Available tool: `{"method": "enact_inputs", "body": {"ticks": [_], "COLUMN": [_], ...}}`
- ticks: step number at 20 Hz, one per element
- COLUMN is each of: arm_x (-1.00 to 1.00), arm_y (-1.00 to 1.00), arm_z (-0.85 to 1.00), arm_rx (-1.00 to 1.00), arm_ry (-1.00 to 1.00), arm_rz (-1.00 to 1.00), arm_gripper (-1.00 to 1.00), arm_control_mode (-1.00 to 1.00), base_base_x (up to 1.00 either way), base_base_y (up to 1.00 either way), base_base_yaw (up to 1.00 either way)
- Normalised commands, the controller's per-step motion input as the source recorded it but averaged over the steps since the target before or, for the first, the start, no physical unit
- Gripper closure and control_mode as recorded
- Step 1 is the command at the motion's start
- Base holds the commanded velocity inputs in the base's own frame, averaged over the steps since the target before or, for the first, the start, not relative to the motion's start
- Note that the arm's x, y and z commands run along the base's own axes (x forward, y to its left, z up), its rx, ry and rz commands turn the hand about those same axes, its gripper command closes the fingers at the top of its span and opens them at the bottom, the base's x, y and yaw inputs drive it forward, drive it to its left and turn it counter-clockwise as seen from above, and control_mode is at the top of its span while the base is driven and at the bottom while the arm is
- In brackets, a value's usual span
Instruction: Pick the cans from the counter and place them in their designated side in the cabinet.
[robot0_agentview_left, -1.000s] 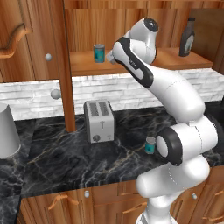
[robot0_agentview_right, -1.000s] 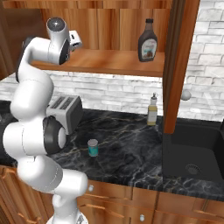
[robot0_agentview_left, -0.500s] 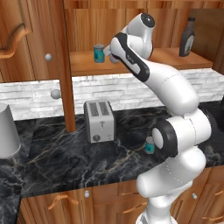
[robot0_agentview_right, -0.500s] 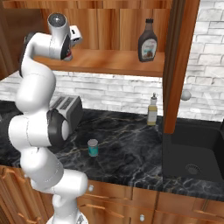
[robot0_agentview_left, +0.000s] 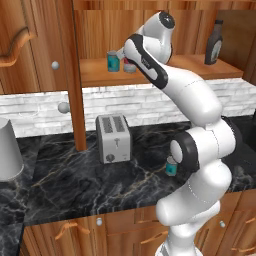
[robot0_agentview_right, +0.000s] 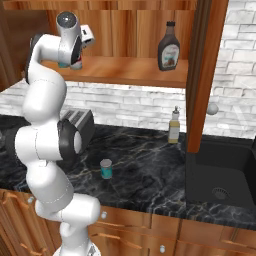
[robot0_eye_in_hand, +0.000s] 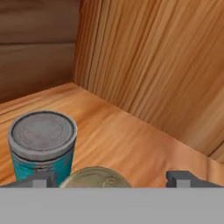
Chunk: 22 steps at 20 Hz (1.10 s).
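On the cabinet's plank shelf (robot0_agentview_left: 150, 71) stands a teal can (robot0_agentview_left: 113, 61) with a silvery top. Right beside it is a red-labelled can (robot0_agentview_left: 129, 66), partly covered by my hand. My gripper (robot0_agentview_left: 126, 58) hangs just over that can, open. In the hand view the teal can (robot0_eye_in_hand: 41, 146) stands at the left and the other can's round top (robot0_eye_in_hand: 94, 178) lies low between my spread fingertips (robot0_eye_in_hand: 183, 178), nearer the left one, with a clear gap to the right one. Another teal can (robot0_agentview_right: 106, 169) stands on the black marble counter (robot0_agentview_right: 145, 175), also seen as the teal can (robot0_agentview_left: 171, 165) behind my arm.
A tall dark bottle (robot0_agentview_left: 215, 42) stands at the shelf's right end. A silver toaster (robot0_agentview_left: 114, 138) sits on the counter under the shelf, with a grey vessel (robot0_agentview_left: 7, 150) at far left. A small bottle (robot0_agentview_right: 174, 125) and a black sink (robot0_agentview_right: 225, 170) lie to the right.
My hand has shifted a little beside the teal can. The jaws have spread a little wider around the red-labelled can.
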Motion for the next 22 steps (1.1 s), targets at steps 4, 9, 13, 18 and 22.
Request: {"method": "enact_inputs", "body": {"ticks": [4, 9, 13, 18, 22], "arm_x": [0.02, 0.01, -0.01, -0.3, -0.52], "arm_y": [0.0, 0.0, 0.0, -0.02, -0.07], "arm_z": [0.0, -0.01, 0.0, 0.02, 0.03], "arm_rx": [0.0, 0.0, 0.0, 0.0, 0.0], "arm_ry": [-0.17, -0.24, -0.26, -0.16, -0.05], "arm_rz": [0.04, 0.06, 0.07, 0.06, 0.03], "arm_gripper": [-1.0, -1.0, -1.0, -1.0, -1.0], "arm_control_mode": [-1.0, -1.0, -1.0, -1.0, -1.0], "base_base_x": [0.0, 0.0, 0.0, 0.0, 0.0], "base_base_y": [0.0, 0.0, 0.0, 0.0, 0.0], "base_base_yaw": [0.0, 0.0, 0.0, 0.0, 0.0]}}
